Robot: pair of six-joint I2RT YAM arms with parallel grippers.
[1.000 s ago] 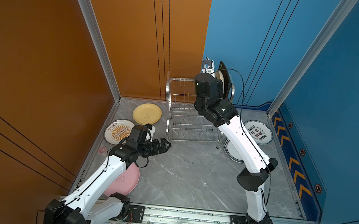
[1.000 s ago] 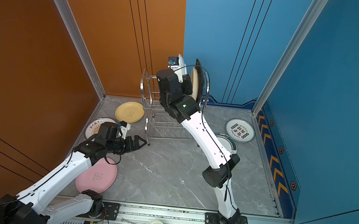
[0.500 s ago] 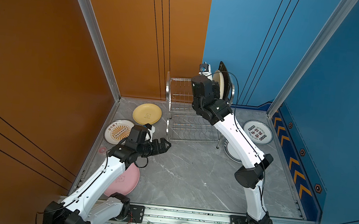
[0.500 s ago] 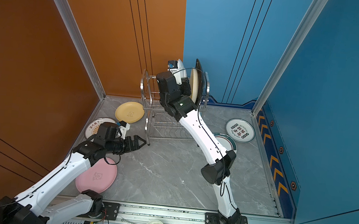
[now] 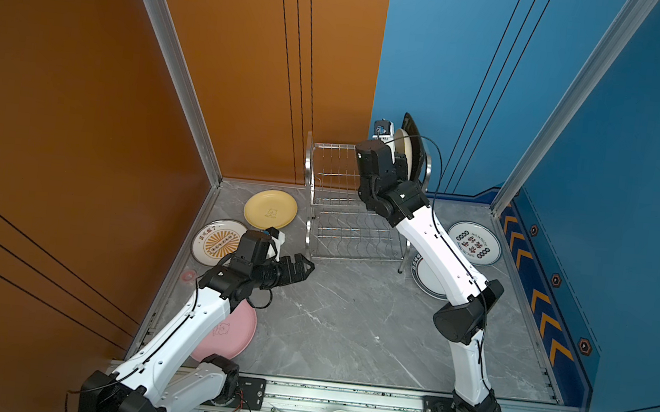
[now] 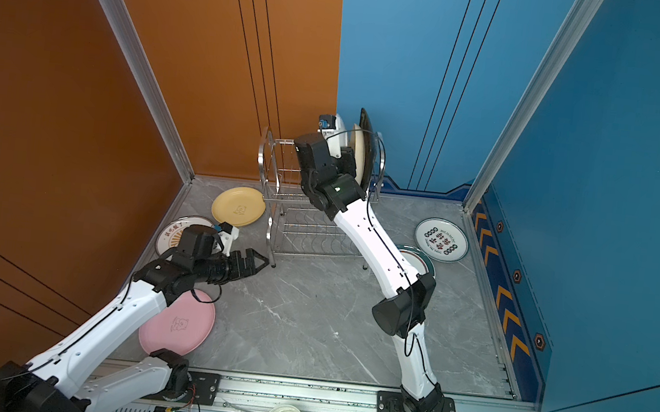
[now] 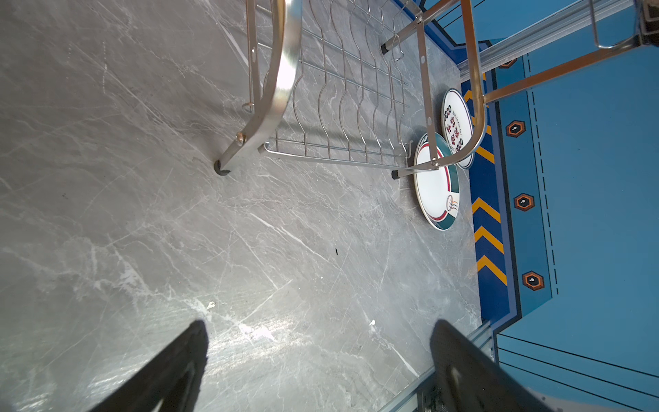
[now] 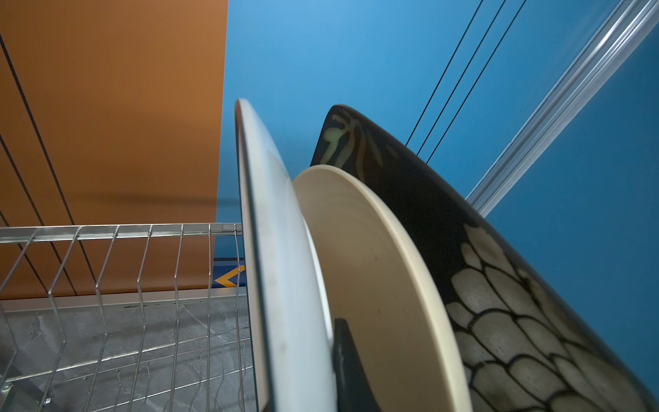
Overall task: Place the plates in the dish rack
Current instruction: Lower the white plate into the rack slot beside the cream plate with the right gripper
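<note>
1. At the back of the grey marble tabletop point(image 5: 349, 322) stands the dish rack point(image 5: 308, 163).
2. Upper tier, right end: black floral plate point(image 8: 499, 321) outermost and cream plate point(image 8: 374, 267) next to it, both on edge.
3. The right claw point(image 8: 313, 356) is clenched on a white plate point(image 8: 278, 249), held upright just beside the cream one. One dark finger point(image 8: 347, 356) lies against its face. Cannot tell whether it sits in a slot.
4. The left claw point(image 5: 306, 267) is released, spread wide and gripping nothing, low near the rack's front left leg.
5. Flat on the left: yellow plate point(image 5: 270, 209), sunburst plate point(image 5: 214, 241), and pink plate point(image 5: 231, 330) partly under the left arm.
6. Flat on the right: ringed plate point(image 5: 475, 243), and green-rimmed plate point(image 7: 433, 185) by the rack's front right leg.
7. Writing: the ringed plate has dark-red characters between two rows of four black rings; its rim print is too small to read. The sunburst plate's orange rim characters are unreadable. Yellow and pink each carry a small line drawing.
</note>
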